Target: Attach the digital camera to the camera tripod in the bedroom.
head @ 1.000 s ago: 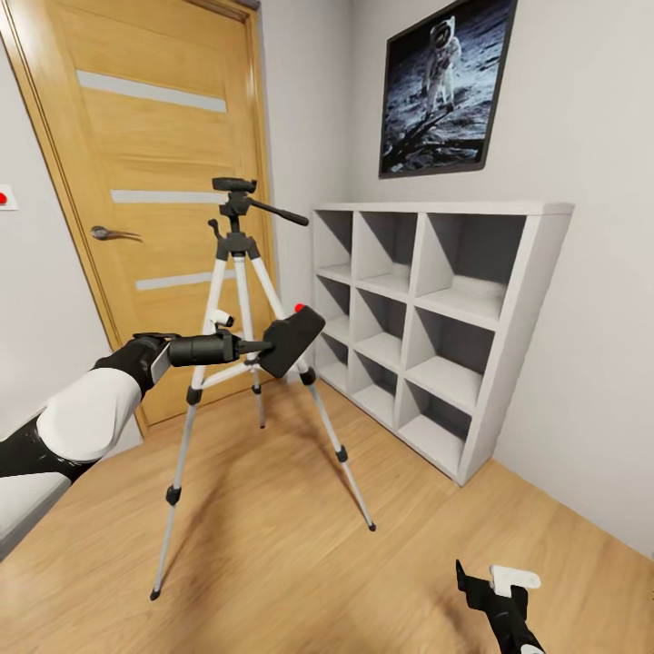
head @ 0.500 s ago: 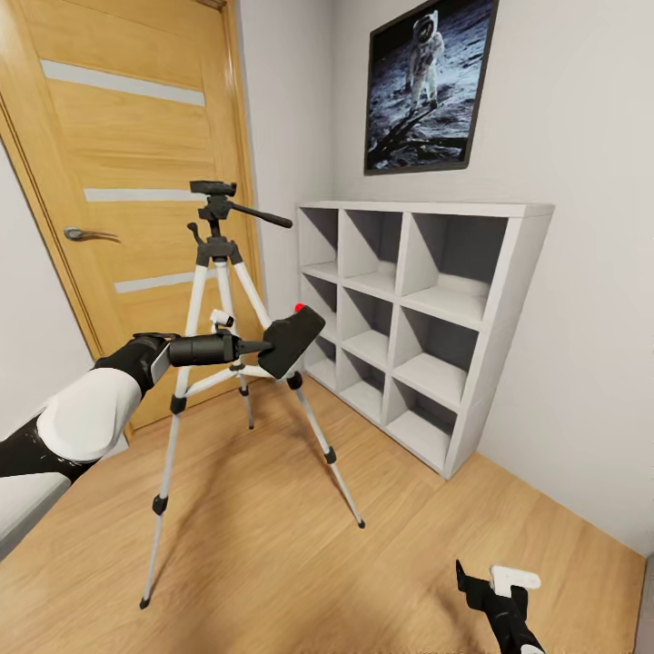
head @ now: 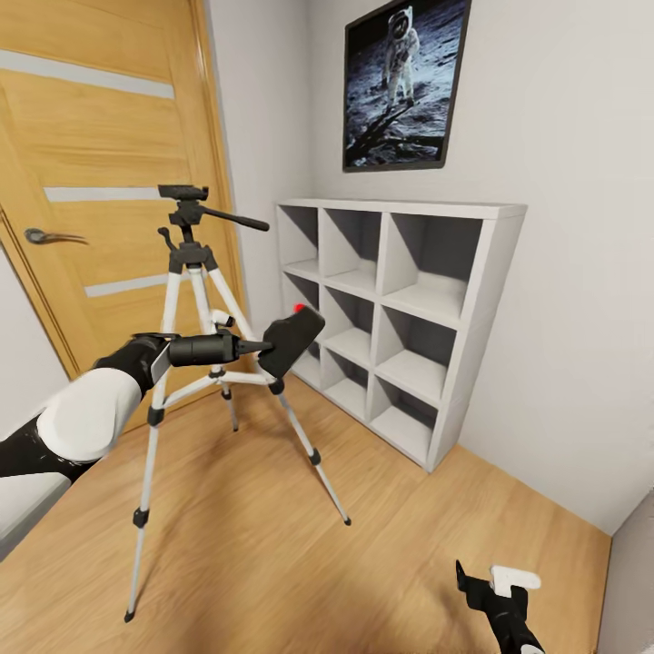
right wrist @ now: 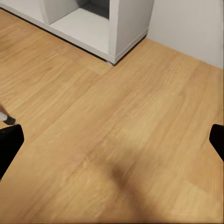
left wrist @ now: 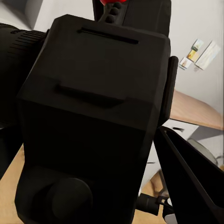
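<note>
Beside the white cube shelf [head: 400, 318], the tripod [head: 195, 363] stands on the plank floor [head: 272, 545] before the oak door [head: 100, 182], its black head bare. The left hand [head: 271, 347] is clenched on the camera [head: 292, 340], holding it tilted, red button up, in front of the tripod's legs and well below the head. The right hand [head: 498, 590] hangs low over the floor, away from the shelf, its fingers [right wrist: 9, 142] spread apart and gripping nothing. An astronaut picture [head: 400, 82] hangs above the shelf.
</note>
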Robot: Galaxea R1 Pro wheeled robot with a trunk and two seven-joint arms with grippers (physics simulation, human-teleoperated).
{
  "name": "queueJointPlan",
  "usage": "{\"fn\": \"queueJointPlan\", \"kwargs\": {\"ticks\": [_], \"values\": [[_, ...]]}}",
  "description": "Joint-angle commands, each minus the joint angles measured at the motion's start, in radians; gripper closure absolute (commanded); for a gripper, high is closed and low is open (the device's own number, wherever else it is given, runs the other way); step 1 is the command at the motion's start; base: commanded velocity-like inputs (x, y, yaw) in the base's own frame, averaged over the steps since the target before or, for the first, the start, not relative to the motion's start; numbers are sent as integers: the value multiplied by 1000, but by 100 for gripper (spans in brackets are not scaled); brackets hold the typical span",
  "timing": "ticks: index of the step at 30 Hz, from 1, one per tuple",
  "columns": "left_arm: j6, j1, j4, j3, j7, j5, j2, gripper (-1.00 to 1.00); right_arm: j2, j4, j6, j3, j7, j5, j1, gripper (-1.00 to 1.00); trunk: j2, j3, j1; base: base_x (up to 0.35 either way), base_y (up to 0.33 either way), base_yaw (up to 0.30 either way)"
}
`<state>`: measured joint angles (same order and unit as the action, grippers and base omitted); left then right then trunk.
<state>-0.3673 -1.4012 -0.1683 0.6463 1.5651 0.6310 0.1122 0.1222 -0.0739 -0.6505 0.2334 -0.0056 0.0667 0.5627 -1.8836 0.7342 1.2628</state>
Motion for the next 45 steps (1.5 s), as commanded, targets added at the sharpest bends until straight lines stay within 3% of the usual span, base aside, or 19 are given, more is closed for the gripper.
{"fn": "queueJointPlan", "kwargs": {"ticks": [1, 16, 31, 45], "values": [[-9, -1, 0, 10, 6, 10, 0, 100, 0, -4, -6, 7, -1, 7, 2, -100, 7, -1, -4, 0, 0, -134], [-9, -1, 0, 10, 6, 10, 0, 100, 0, -4, -6, 7, -1, 7, 2, -100, 112, -27, -62, -7, 0, -114], [-9, -1, 0, 10, 6, 10, 0, 100, 0, -4, -6, 7, -1, 8, 2, -100, 217, -65, -119, -154, 0, -24], [-9, -1, 0, 10, 6, 10, 0, 100, -1, -4, -6, 7, -1, 8, 2, -100, 315, -108, -173, -9, 0, 186]]}}
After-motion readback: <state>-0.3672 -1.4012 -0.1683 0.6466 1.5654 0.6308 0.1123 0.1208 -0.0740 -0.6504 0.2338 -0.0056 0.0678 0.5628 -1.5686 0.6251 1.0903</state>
